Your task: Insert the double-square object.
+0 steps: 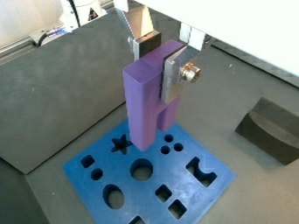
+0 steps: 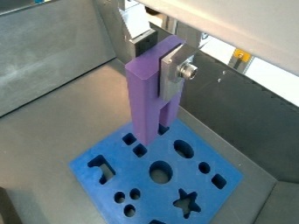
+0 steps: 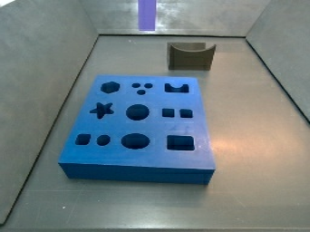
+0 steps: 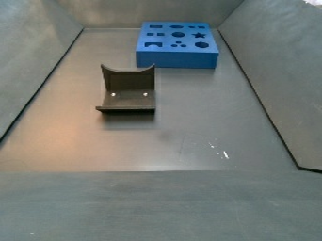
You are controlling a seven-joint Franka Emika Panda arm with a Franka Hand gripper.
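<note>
My gripper is shut on the top of the double-square object, a tall light-purple piece hanging upright with its two square prongs pointing down. Both wrist views show it, also, with the gripper clamping it between the silver fingers. Below the prongs lies the blue block with several shaped holes; the prongs hang above it, apart from it. In a side view only the piece's lower end shows at the top edge, high behind the blue block. The gripper itself is out of both side views.
A dark olive U-shaped block stands on the floor behind the blue block; it also shows in a wrist view and in a side view. Grey sloping walls enclose the floor.
</note>
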